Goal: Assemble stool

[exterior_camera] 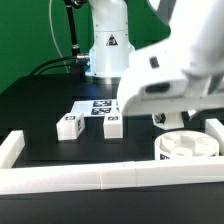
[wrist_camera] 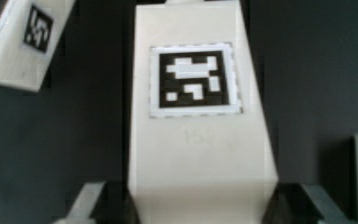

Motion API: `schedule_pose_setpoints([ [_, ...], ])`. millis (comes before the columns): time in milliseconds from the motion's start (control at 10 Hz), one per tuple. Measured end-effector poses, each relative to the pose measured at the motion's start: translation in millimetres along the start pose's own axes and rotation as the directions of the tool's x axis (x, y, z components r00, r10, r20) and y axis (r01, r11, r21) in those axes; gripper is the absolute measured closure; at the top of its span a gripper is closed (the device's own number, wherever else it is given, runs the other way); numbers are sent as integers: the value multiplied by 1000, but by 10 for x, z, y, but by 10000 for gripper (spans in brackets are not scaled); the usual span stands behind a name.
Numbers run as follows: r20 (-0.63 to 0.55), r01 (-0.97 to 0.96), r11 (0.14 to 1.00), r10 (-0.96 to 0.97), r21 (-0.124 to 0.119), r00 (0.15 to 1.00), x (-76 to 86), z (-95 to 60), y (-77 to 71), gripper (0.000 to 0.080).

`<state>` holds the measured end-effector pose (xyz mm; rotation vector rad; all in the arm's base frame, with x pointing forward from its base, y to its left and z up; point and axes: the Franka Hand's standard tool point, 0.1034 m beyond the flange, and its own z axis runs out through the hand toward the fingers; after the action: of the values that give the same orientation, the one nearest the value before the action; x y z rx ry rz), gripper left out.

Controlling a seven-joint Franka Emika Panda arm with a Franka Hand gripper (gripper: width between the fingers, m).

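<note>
A: Wrist view: the pincer (wrist_camera: 199,203) was clamped on a stool leg (wrist_camera: 197,120), with its fingers (wrist_camera: 91,200) on the two long sides and the tag face toward the camera.
B: Why that grip?
A: My read: a side grip kept the leg in line with the pincer, so an end could go straight into a socket. I couldn't tell if it was off the table (wrist_camera: 87,120).
B: Seat?
A: Exterior view: the round seat (exterior_camera: 185,148) lay sockets-up at that view's right, near the border rail (exterior_camera: 100,178). The rail likely served as a stop. No leg stood in it.
B: Other legs?
A: Two lay by the marker board (exterior_camera: 95,105): left leg (exterior_camera: 70,125) and middle leg (exterior_camera: 112,125), both apart from the seat. The arm hid the pincer there.
</note>
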<state>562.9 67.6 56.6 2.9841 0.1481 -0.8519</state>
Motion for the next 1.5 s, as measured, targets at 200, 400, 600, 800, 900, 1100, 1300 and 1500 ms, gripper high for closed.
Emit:
schedule_pose_setpoints([
  [200, -95, 3, 1000, -3, -3, 995, -129, -300, -4, 466],
  [400, -250, 18, 1000, -18, -4, 968, -51, -424, -36, 466],
  [600, -365, 19, 1000, -19, -3, 931, -8, -441, -43, 466],
  [800, -515, 23, 1000, -20, -1, 857, 64, -481, -66, 466],
  [900, -549, 32, 999, -28, -4, 835, 20, -470, -120, 466],
  [1100, -622, 38, 999, -34, -6, 783, -62, -727, -164, 466],
  [1300, -696, 41, 999, -34, -7, 717, -143, -927, -174, 466],
  [1500, -815, 45, 999, -29, -4, 579, -102, -939, -187, 466],
])
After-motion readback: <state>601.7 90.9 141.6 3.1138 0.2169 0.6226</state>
